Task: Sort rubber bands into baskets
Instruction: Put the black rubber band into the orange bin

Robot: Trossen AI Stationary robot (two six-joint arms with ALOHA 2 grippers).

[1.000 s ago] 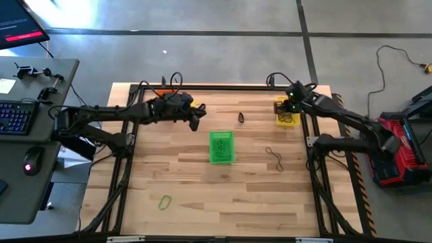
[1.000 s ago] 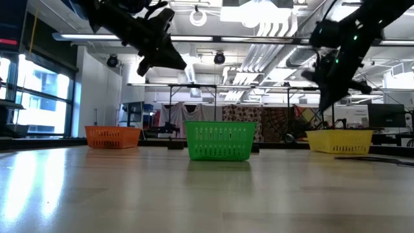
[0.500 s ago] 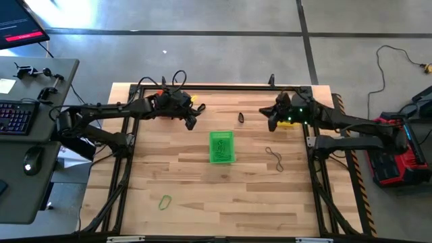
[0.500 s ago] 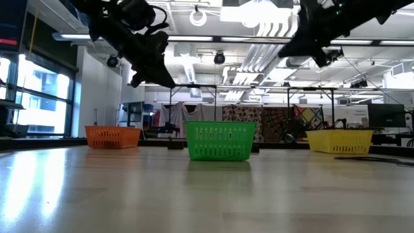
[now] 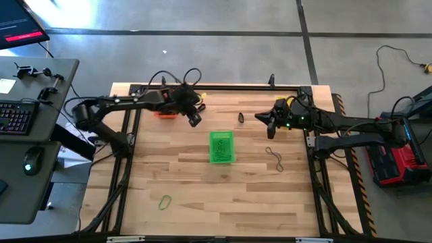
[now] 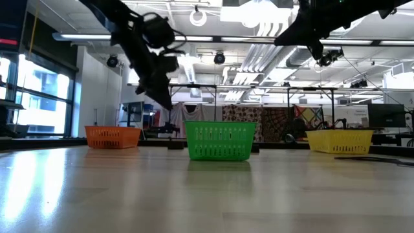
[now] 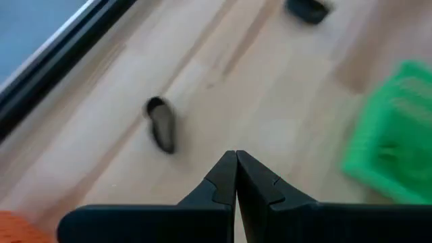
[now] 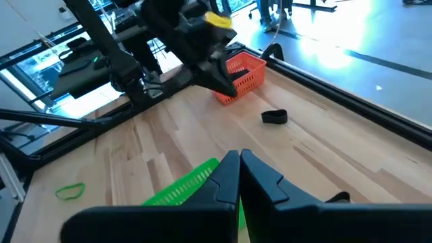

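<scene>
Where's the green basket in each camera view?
High view: green basket at table centre, between the two arms.
Low view: centre, between the orange basket and yellow basket.
Left wrist view: blurred, at the right edge.
Right wrist view: its rim and slotted side, beside the shut fingers.
Shared landmark: the black bundle lying near it.

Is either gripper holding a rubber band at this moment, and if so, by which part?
Nothing is held. The left gripper and the right gripper both have their fingers pressed together with nothing between them, hanging above the table.
</scene>
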